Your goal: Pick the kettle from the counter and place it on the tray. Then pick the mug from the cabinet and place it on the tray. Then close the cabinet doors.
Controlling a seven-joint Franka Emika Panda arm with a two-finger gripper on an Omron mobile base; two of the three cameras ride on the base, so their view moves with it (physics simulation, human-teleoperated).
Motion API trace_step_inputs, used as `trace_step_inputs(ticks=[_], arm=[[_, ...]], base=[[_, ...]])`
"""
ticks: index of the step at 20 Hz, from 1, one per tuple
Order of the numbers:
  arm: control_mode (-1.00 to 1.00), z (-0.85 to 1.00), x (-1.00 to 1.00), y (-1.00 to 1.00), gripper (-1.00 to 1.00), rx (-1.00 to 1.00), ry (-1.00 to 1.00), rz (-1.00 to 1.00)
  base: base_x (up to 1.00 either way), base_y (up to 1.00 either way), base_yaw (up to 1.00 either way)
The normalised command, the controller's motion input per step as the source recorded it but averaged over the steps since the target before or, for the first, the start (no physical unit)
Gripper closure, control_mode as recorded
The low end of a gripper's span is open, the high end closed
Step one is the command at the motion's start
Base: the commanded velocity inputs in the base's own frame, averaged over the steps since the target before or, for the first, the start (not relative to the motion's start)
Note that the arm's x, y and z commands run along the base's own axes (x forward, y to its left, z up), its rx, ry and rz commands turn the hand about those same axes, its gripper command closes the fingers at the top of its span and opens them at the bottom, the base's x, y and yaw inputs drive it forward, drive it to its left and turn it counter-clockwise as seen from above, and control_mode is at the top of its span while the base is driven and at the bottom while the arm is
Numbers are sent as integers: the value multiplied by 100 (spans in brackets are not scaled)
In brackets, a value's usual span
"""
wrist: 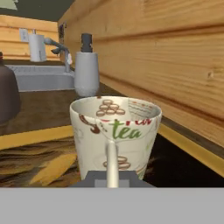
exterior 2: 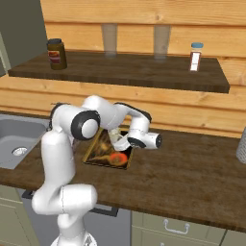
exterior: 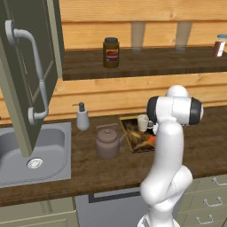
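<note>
- In your left base view the arm's white elbow covers the right part of the tray (exterior: 135, 133) and the gripper; in the right base view the forearm hides most of the mug (exterior 2: 115, 138).
- The gripper (wrist: 112, 177) is cut off at the bottom of your hand view; its jaws are closed on the mug's (wrist: 114, 133) handle.
- The tray (exterior 2: 106, 154) lies on the counter (exterior: 88, 166) near the back wall; the mug (exterior: 142, 122) stands in its far part.
- An orange patch on the tray's near edge is hard to identify.
- The kettle (exterior: 107, 141) stands on the counter just left of the tray, not on it.
- Behind the kettle you see a soap dispenser (exterior: 82, 116), with the sink (exterior: 26, 153) further left.
- One cabinet door (exterior: 26, 75) hangs open over the sink.
- A brown jar (exterior: 111, 52) sits on the wall shelf (exterior: 146, 64).
</note>
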Motion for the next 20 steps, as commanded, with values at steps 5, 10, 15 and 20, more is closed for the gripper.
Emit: trace_step_inputs(ticks=[5,10,15,20], arm=[[-100,-18,34,0,100,1,-2,15],[-100,-18,33,2,100,1,0,13],[-100,-35,1,30,-100,-1,0,5],[-100,-8,-5,18,-100,0,0,0]], base=[[0,0,0],[0,0,0],[0,0,0],[0,0,0]])
